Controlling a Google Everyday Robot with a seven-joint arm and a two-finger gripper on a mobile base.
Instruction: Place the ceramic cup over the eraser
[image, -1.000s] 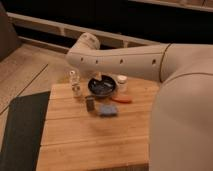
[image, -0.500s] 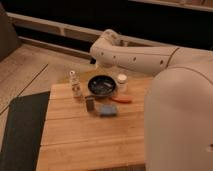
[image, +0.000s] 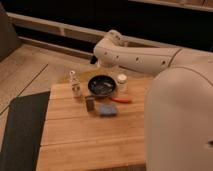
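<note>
The gripper (image: 93, 59) is being held spread and empty beyond the far edge of the table (image: 90, 145) (mostly hidden). The ceramic cup (image: 121, 80) is standing beside the bowl (image: 102, 85), apart from the eraser (image: 90, 104).

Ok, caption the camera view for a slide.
Robot arm over a wooden table; ceramic cup and eraser stand apart, gripper hidden behind the arm.

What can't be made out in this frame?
Camera view:
1. Gripper: mostly hidden behind the white arm, past the far edge of the table.
2. Right side of the table: covered by the robot's body.
3. Contents of the black bowl: blurred.
4. Eraser and ceramic cup: too small for detail.
</note>
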